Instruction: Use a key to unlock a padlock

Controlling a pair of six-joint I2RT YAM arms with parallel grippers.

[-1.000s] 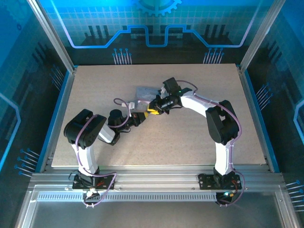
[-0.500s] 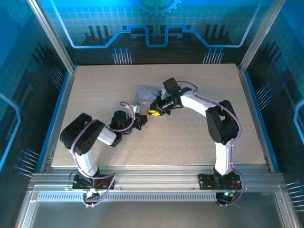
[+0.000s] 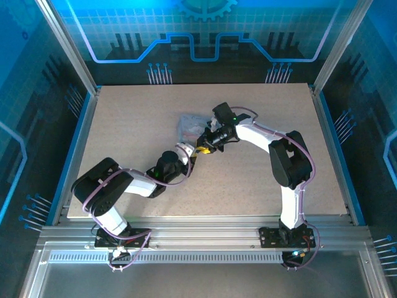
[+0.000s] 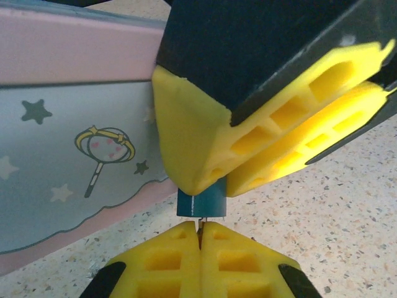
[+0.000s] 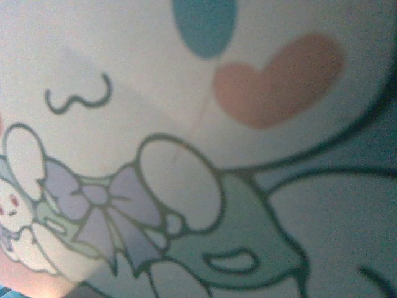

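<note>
key [image 4: 200,223] lengthwise along left pincer [image 4: 200,239]; tip touching padlock [image 4: 202,205] underside

The tin [image 3: 189,124] walled off the far-left side of a crowded mid-table spot, where the left gripper [image 4: 200,241] and right gripper [image 3: 202,148] met tip to tip — the padlock [image 4: 201,203] and key [image 4: 200,227] filling the gap. Bare table [image 3: 260,186] lay open to the right and along the far edge; frame posts [image 3: 68,53] hemmed the two far corners.
</note>
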